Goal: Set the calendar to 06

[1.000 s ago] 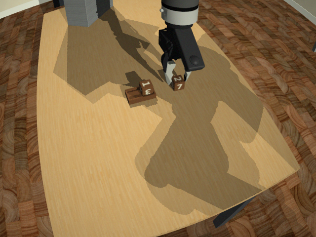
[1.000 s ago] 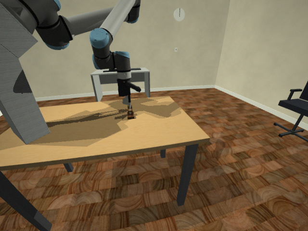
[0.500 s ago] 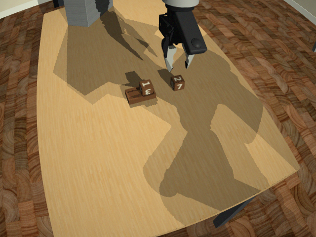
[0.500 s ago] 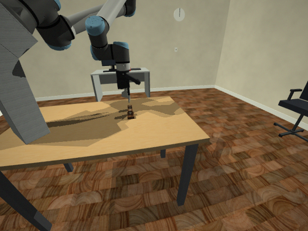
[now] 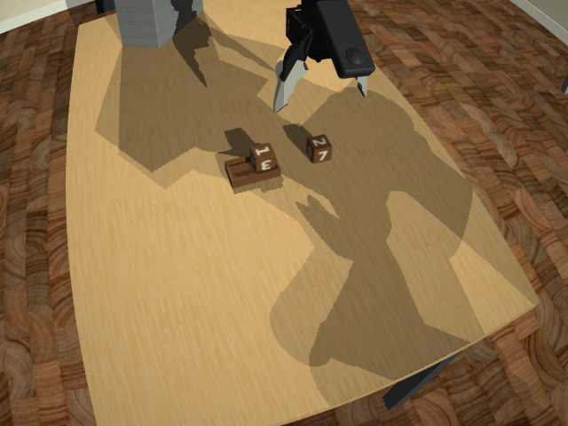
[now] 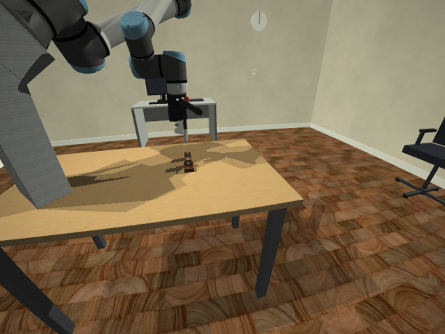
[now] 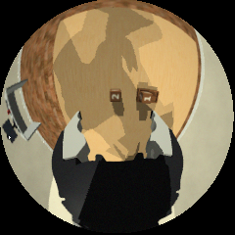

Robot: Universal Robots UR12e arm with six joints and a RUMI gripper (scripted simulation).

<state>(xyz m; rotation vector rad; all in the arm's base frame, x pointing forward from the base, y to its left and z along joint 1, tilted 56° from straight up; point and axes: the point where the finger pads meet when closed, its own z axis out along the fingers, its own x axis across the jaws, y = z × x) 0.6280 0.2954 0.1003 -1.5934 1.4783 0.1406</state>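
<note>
A brown wooden tray lies on the table. One brown cube sits in the tray's right half, with 1 on top and a 3 lying sideways on its front face. A second cube stands on the table to the right of the tray, apart from it, with 2 on top and 7 on its front. My gripper is open and empty, well above the table behind the loose cube. In the wrist view the loose cube and the tray lie far below my spread fingers.
The arm's grey base block stands at the table's far left corner. A white side table stands by the back wall and an office chair at the right. The table edge runs right of the loose cube.
</note>
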